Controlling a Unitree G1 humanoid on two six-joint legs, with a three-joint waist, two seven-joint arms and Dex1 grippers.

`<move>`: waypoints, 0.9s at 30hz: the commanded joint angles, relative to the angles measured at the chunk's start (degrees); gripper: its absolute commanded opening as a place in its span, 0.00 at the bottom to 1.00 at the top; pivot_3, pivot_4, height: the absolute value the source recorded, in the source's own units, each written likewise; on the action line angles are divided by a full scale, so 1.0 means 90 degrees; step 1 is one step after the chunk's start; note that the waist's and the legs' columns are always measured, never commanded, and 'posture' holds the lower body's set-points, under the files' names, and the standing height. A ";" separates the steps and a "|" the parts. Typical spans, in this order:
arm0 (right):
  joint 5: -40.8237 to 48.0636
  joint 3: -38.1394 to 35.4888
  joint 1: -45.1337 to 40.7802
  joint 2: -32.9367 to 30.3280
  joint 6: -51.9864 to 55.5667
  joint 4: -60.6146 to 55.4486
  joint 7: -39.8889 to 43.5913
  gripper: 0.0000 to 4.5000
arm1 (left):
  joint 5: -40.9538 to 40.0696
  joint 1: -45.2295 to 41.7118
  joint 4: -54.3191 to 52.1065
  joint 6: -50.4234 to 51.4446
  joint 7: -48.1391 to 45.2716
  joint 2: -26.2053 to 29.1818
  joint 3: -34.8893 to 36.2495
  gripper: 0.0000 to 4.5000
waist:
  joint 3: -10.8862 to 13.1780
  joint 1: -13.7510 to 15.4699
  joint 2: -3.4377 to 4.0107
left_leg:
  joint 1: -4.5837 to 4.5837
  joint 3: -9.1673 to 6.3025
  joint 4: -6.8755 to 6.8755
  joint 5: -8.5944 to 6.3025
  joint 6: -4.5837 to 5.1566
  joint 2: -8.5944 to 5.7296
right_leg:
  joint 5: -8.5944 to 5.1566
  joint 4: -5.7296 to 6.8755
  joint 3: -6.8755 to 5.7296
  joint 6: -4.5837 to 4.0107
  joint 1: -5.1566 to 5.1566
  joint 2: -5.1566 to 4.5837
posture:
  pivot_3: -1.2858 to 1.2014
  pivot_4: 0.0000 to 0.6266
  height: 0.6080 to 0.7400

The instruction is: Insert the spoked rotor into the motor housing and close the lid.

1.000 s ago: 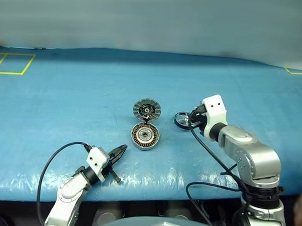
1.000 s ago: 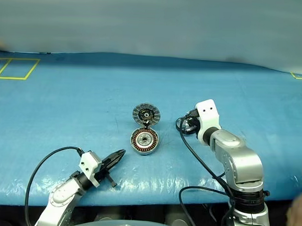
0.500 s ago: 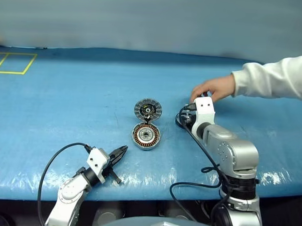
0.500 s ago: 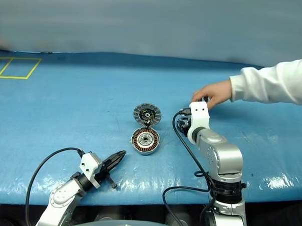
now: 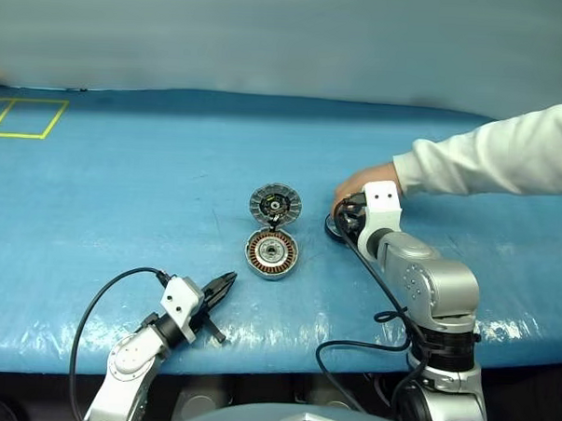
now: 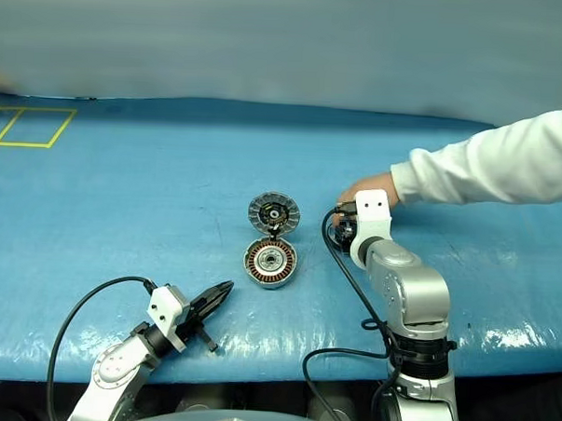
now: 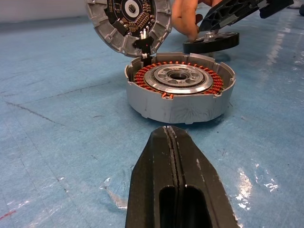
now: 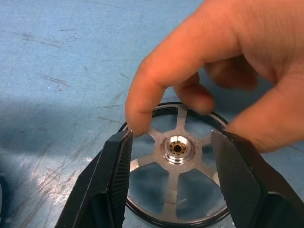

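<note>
No text, label, brand or number can be read anywhere. The only sign is a yellow outlined rectangle (image 5: 24, 117) marked on the blue bench (image 5: 123, 194), at its far left.

In the head views the right arm and a person's hand (image 5: 362, 181) cover most of the spoked rotor (image 8: 176, 161). In the right wrist view that hand hides the rotor's far rim, and its near rim shows between the gripper's fingers. The sleeve (image 5: 493, 150) runs off the right edge.
</note>
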 commanded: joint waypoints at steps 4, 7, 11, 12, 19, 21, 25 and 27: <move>-0.0050 0.0028 -0.0078 -0.0043 -0.0090 -0.0165 -0.0003 0.61 | -0.0051 -0.0055 -0.0215 -0.0060 -0.0024 0.0027 0.0007 0.00 | 0.0000 0.0000 0.0000 | 0.0000 0.0000 0.0000 0.0000 0.0000 0.0000 | 0.0000 0.0000 0.0000 0.0000 0.0000 0.0000 | 0.52 0.24 1.00; -0.0056 0.0044 -0.0066 -0.0030 -0.0120 -0.0169 -0.0008 0.61 | -0.0046 -0.0078 -0.0199 -0.0073 -0.0034 0.0045 0.0006 0.00 | 0.0000 0.0000 0.0000 | 0.0000 0.0000 0.0000 0.0000 0.0000 0.0000 | 0.0000 0.0000 0.0000 0.0000 0.0000 0.0000 | 0.52 0.24 1.00; -0.0058 0.0055 -0.0032 -0.0008 -0.0137 -0.0208 -0.0007 0.61 | -0.0045 -0.0112 -0.0183 -0.0071 -0.0053 0.0070 0.0001 0.00 | 0.0000 0.0000 0.0000 | 0.0000 0.0000 0.0000 0.0000 0.0000 0.0000 | 0.0000 0.0000 0.0000 0.0000 0.0000 0.0000 | 0.52 0.24 1.00; -0.0056 0.0057 -0.0025 -0.0005 -0.0137 -0.0222 -0.0004 0.61 | -0.0043 -0.0120 -0.0181 -0.0069 -0.0060 0.0077 -0.0001 0.00 | 0.0000 0.0000 0.0000 | 0.0000 0.0000 0.0000 0.0000 0.0000 0.0000 | 0.0000 0.0000 0.0000 0.0000 0.0000 0.0000 | 0.52 0.24 1.00; -0.0052 0.0083 0.0010 0.0042 -0.0124 -0.0335 -0.0003 0.61 | -0.0052 -0.0223 -0.0126 -0.0052 -0.0116 0.0085 0.0017 0.00 | 0.0000 0.0000 0.0000 | 0.0000 0.0000 0.0000 0.0000 0.0000 0.0000 | 0.0000 0.0000 0.0000 0.0000 0.0000 0.0000 | 0.52 0.24 1.00; -0.0053 0.0096 0.0022 0.0048 -0.0120 -0.0362 -0.0001 0.61 | -0.0053 -0.0238 -0.0115 -0.0051 -0.0122 0.0086 0.0018 0.00 | 0.0000 0.0001 0.0000 | 0.0000 0.0000 -0.0001 0.0000 0.0000 0.0000 | 0.0000 0.0000 0.0000 0.0001 0.0000 0.0000 | 0.52 0.24 1.00; -0.0041 0.0098 0.0028 0.0039 -0.0101 -0.0411 0.0014 0.61 | -0.0055 -0.0247 -0.0101 -0.0044 -0.0123 0.0075 0.0010 0.00 | 0.0000 0.0000 0.0000 | 0.0000 0.0000 -0.0001 0.0000 0.0000 0.0000 | 0.0000 0.0000 0.0000 0.0001 0.0000 0.0001 | 0.52 0.24 1.00; -0.0044 0.0097 0.0018 0.0032 -0.0101 -0.0410 0.0019 0.61 | -0.0063 -0.0246 -0.0096 -0.0040 -0.0122 0.0065 0.0007 0.00 | 0.0000 0.0000 0.0000 | 0.0000 0.0001 0.0000 0.0000 0.0000 0.0000 | 0.0000 0.0000 0.0000 0.0001 0.0000 0.0000 | 0.52 0.24 1.00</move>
